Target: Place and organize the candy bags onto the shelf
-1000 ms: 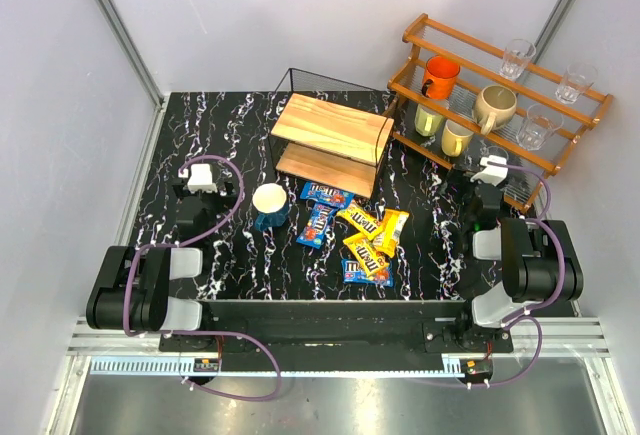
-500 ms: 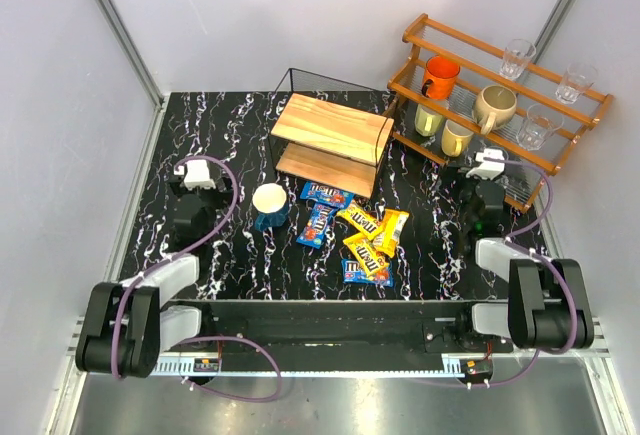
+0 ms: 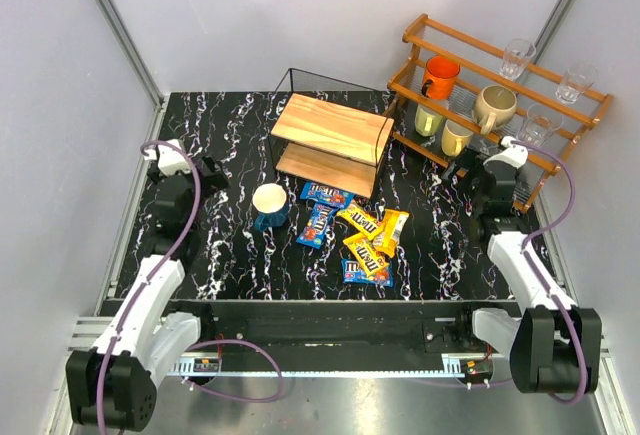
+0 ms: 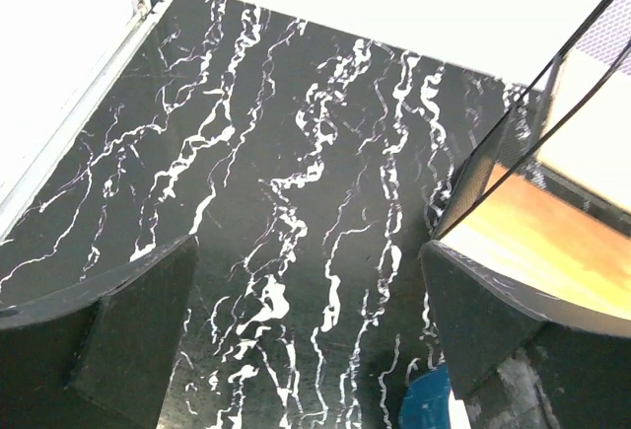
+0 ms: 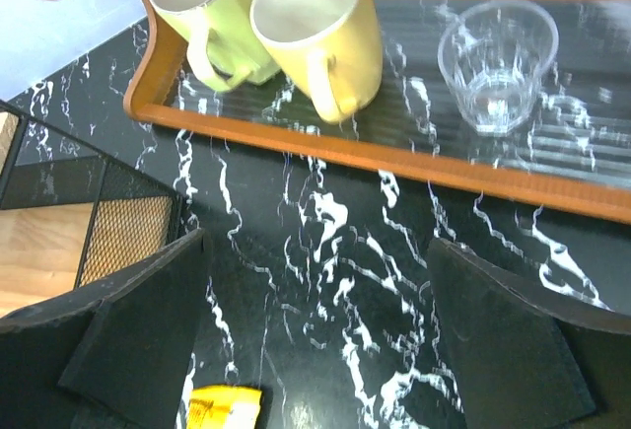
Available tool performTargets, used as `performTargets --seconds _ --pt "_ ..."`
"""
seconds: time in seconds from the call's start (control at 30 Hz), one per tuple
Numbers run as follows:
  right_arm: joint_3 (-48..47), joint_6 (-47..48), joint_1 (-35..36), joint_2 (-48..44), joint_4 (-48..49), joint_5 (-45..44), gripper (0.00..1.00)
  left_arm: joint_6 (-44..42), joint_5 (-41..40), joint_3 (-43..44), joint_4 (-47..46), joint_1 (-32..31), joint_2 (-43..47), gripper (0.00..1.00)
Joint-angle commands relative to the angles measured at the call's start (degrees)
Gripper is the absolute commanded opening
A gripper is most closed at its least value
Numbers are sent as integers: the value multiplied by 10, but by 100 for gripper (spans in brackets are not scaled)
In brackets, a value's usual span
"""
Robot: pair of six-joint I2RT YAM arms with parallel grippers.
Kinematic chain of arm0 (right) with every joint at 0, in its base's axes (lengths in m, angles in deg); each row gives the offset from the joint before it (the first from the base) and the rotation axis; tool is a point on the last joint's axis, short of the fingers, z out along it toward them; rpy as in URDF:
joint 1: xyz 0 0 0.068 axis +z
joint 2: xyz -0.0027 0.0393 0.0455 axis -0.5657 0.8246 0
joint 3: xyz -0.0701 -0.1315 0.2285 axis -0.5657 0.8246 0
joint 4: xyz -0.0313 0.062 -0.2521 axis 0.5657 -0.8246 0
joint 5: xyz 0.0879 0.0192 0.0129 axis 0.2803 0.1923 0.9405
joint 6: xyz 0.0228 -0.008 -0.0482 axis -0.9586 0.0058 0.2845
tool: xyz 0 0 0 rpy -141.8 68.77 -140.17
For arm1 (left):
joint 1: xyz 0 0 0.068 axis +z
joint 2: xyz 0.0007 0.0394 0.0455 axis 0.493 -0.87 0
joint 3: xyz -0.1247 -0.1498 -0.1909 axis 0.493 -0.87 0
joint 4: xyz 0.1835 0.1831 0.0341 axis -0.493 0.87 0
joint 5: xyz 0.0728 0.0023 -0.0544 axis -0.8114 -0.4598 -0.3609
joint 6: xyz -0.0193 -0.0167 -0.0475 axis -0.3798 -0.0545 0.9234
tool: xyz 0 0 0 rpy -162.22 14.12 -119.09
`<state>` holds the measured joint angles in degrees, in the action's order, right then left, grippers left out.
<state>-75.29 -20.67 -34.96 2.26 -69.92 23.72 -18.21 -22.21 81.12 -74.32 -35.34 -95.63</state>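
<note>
The bags [image 3: 365,247], three blue and three yellow, are heaped loosely on the table [image 3: 230,125] just in front of the shelf [image 3: 330,127], some overlapping. None lies on a board, so the task is judged not begun. A cup [image 3: 270,200] stands just left of them. The left gripper [image 4: 306,340] is held with jaws apart and empty over bare table, left of the shelf. The right gripper [image 5: 315,340] is likewise spread wide and empty near the rack [image 3: 500,85]. Both are probably kept aside so the pile stays unobstructed.
</note>
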Motion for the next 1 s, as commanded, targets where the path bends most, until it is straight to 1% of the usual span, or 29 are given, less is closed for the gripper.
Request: performTargets --seconds 0.0,0.03,0.1,0.13,0.27,0.47,0.53,0.67,0.8,0.83,0.9,0.93,0.97 --pt "-14 -85 2 -50 -109 17 100 64 19 54 112 -2 42 99" --pt "-18 -102 2 -60 -114 35 100 82 40 55 113 -2 50 99" --pt "-27 -108 2 -65 -168 56 100 94 60 50 113 -2 69 99" --pt "-35 -107 2 -64 -181 78 100 104 77 51 129 -3 75 99" --pt "-35 -106 2 -77 -227 135 100 102 106 55 170 -2 86 99" --pt "-21 -123 66 -122 -271 168 100 108 139 63 206 -3 82 99" --pt "-18 -125 100 -131 -284 170 100 112 166 70 217 -3 67 99" --pt "-14 -129 146 -133 -321 167 98 112 185 69 219 -3 41 99" --pt "3 -135 184 -142 -348 170 89 113 193 68 228 -2 48 99" --pt "12 -136 189 -144 -353 175 84 113 197 69 230 -2 50 99" --pt "29 -141 201 -151 -362 190 79 113 201 72 239 -2 58 99" --pt "33 -152 204 -154 -360 199 74 111 204 73 242 -2 59 99" --pt "38 -157 206 -155 -359 207 71 109 208 75 246 -2 61 99"
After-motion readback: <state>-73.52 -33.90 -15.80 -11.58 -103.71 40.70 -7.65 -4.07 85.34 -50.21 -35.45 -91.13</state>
